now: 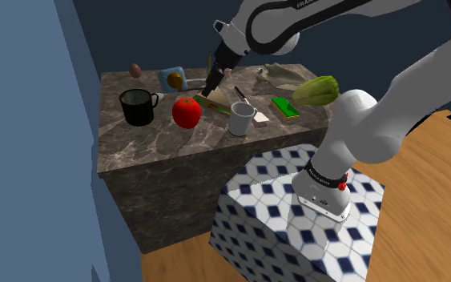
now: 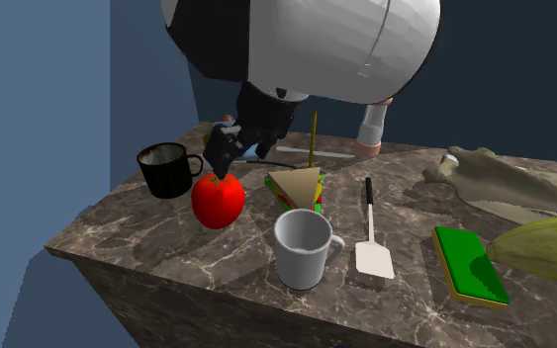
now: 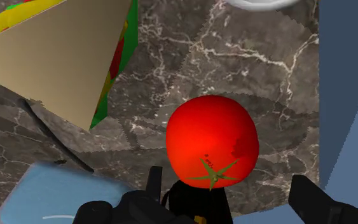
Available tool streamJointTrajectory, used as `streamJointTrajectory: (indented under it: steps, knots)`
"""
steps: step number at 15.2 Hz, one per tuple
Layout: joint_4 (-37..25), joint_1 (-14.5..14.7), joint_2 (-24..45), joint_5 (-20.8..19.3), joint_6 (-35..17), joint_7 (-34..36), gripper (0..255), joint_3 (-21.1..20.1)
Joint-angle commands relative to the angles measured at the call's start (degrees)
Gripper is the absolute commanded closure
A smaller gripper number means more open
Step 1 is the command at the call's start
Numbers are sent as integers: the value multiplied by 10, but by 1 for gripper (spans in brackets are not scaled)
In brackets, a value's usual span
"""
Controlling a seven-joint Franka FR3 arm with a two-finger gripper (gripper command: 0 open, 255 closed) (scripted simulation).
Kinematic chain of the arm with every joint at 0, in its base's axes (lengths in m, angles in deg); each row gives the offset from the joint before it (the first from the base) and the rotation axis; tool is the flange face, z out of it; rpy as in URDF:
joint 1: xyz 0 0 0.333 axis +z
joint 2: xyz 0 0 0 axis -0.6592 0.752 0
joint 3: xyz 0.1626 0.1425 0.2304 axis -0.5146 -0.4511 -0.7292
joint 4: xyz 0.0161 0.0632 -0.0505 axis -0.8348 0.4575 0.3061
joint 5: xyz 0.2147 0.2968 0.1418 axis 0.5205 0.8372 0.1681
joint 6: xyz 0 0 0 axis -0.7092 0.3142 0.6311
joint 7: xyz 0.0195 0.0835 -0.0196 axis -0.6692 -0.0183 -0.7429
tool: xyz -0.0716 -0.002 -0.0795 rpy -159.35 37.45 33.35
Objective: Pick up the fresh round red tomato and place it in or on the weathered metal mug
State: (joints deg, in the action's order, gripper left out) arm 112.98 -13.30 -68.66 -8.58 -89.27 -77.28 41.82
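Sitting on the dark counter, red tomato just ahead of the parted jaws.

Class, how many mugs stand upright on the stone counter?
2. A black mug sits at the second exterior view's left; a light grey mug stands near the front edge, right of the tomato. The arm may hide others.

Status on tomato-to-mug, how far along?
Done: nothing placed; the tomato sits on the counter. In hand: the approach, with the open gripper lined up at the tomato, not touching it. Left: grasp, lift, place in the dark mug beside it.
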Motion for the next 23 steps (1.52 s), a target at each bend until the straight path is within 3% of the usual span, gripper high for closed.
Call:
streamJointTrajectory:
  steps: [1,8,16,17,23]
  knots:
    - [-1,36,21,30,-34,-48,0,19]
    - [-9,86,91,90,-96,-92,0,46]
    - [-9,86,91,90,-96,-92,0,46]
    - [-9,86,91,90,-96,-92,255,46]
    - [-9,86,91,90,-96,-91,255,46]
